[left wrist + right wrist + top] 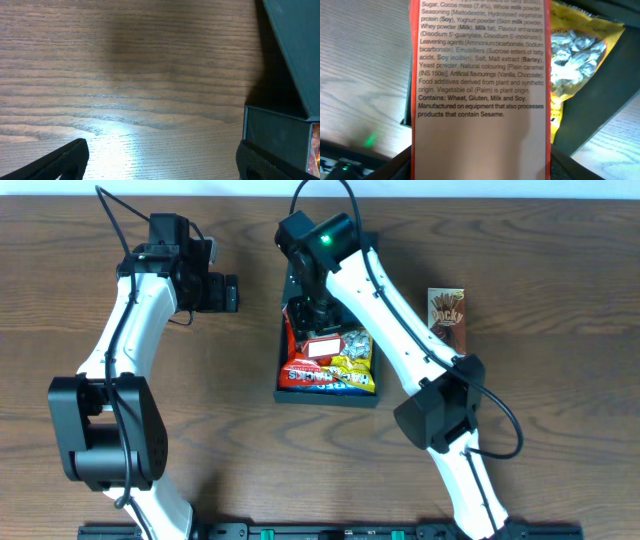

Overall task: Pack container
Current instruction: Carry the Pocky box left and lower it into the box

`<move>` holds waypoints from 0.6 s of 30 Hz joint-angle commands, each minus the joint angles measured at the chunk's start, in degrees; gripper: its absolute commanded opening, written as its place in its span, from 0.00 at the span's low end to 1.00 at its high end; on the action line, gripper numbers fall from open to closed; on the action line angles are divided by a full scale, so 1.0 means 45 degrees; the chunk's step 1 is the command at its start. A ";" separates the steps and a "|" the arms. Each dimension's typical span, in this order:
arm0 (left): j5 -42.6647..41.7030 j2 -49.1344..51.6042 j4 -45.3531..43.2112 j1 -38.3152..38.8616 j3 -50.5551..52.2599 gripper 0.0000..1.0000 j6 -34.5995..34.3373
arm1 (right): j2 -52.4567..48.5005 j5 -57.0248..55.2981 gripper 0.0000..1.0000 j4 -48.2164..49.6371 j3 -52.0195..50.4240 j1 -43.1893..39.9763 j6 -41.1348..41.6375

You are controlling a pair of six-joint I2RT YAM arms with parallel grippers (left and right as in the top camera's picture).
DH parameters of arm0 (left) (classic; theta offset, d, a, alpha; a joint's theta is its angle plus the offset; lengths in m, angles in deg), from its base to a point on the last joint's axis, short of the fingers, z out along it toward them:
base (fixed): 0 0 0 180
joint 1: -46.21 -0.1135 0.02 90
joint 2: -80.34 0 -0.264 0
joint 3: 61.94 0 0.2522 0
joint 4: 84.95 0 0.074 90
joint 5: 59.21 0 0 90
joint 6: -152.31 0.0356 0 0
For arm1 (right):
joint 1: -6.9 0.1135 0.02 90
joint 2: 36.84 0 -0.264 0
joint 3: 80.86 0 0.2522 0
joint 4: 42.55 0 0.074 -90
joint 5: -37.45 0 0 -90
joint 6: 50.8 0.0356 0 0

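Observation:
The container (330, 397), a dark teal-black box, sits mid-table with snack packs inside; its flap lid stands up at the far side. My right gripper (318, 315) hangs over it, shut on an orange-red carton (323, 345). In the right wrist view the carton's (480, 75) ingredients panel fills the gap in my right gripper (480, 165), and both fingers (400, 165) press its side edges. A yellow snack bag (580, 50) lies beneath in the container (620, 60). My left gripper (232, 293) stands open and empty over bare table, left of the container (280, 132).
A brown Pocky box (448, 315) lies on the table right of the container, beyond the right arm. Red, yellow and blue snack bags fill the container's near half. The left gripper (162, 160) has wood tabletop between its fingers.

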 commanded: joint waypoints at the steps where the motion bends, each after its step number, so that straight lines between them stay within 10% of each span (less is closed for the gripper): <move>1: 0.0131 -0.0214 0.0005 -0.0053 -0.0335 0.95 0.0233 | 0.0058 0.0039 0.61 -0.0029 0.0243 0.0102 0.0811; 18: 0.0126 -0.0214 0.0000 -0.0053 -0.0335 0.95 0.0233 | 0.0058 -0.0087 0.97 0.0083 0.0243 0.0146 0.0855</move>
